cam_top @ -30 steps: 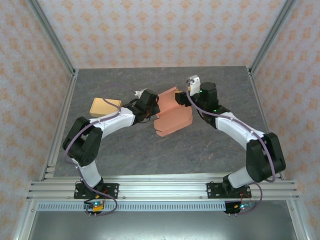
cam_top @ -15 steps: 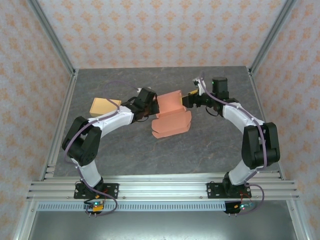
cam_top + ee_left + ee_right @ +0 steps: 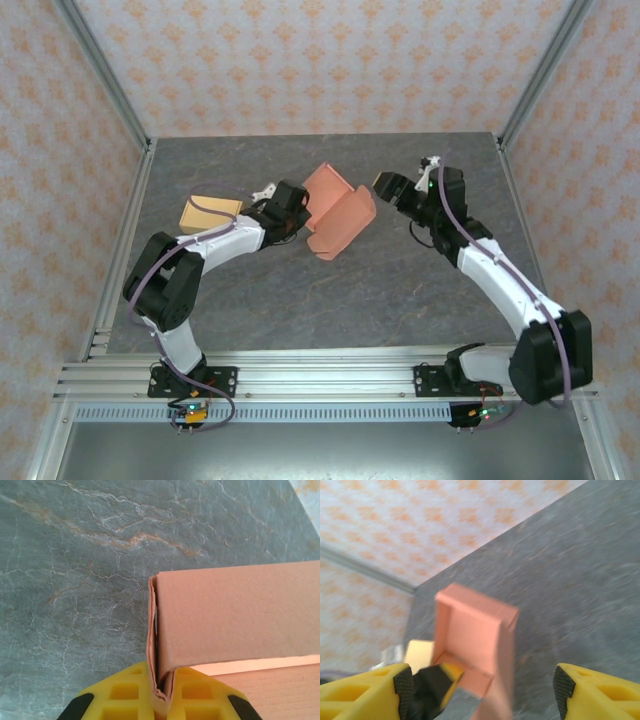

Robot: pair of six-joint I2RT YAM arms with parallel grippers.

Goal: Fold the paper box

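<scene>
The paper box (image 3: 335, 210) is being pinched by one wall edge in the left end effector (image 3: 161, 687). Its open side is facing the spread right end effector (image 3: 388, 186), which is waiting near but apart.

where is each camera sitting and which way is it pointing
Top external: above and behind the robot, looking down at the table; both arms show, left gripper clamped on the paper box, right gripper open beside it.
Left wrist: on the left arm, looking along its yellow fingers at the box edge they pinch.
Right wrist: on the right arm, facing the box and wall past its spread fingers.
Shared: all three show the box.
</scene>
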